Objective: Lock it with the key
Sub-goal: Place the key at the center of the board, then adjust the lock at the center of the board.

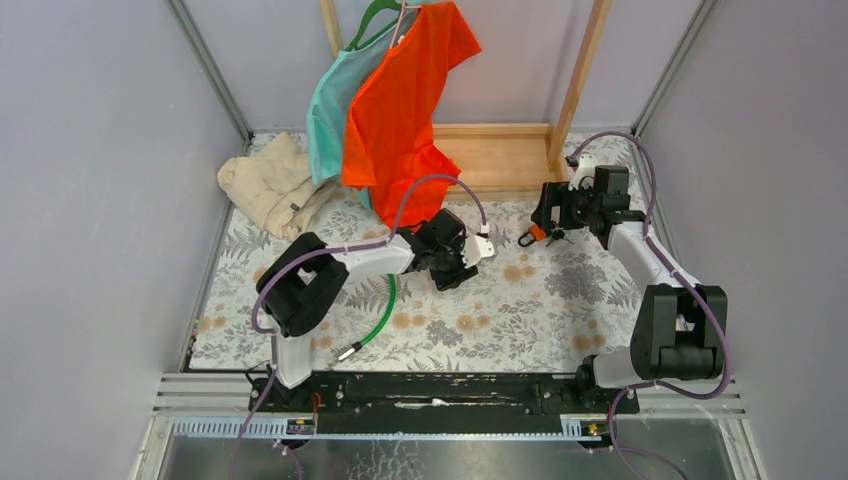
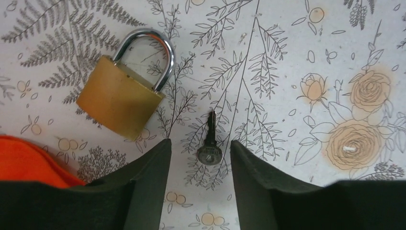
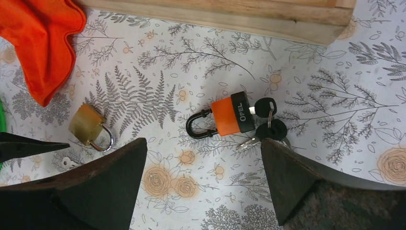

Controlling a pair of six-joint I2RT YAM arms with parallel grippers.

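Dark left jaws stood apart at a moderate gap, gripping nothing. Small bare metal key (image 2: 209,143) lay flat on tabletop (image 2: 287,48), its round head between the two tips, blade pointing away from them. Whether the tips touched the key: could not tell. Brass padlock with steel shackle (image 2: 117,98) lay flat just beside the key on the left, tilted, apart from it. Edge of orange cloth (image 2: 28,160) showed beside the left finger.

Right jaws were spread wide, empty. Orange-bodied padlock with black band and black shackle (image 3: 230,115) lay on its side beyond the gap, nearer the right tip, touching neither finger. "OPEL" was printed on the band. Black-headed key (image 3: 265,108) was seated in the base end of the padlock. A second black-headed key (image 3: 271,128) hung from the same ring and rested on the tabletop just beside it.

Tabletop covering was pale, printed with grey ferns and tan roses. A light wooden rack base (image 1: 495,155) sat behind the orange padlock. An orange T-shirt (image 1: 400,100) and a teal one (image 1: 335,100) hung from hangers above it. Crumpled beige cloth (image 1: 270,180) lay at the far left corner. Green cable (image 1: 378,315) curved along the tabletop beneath the left arm.
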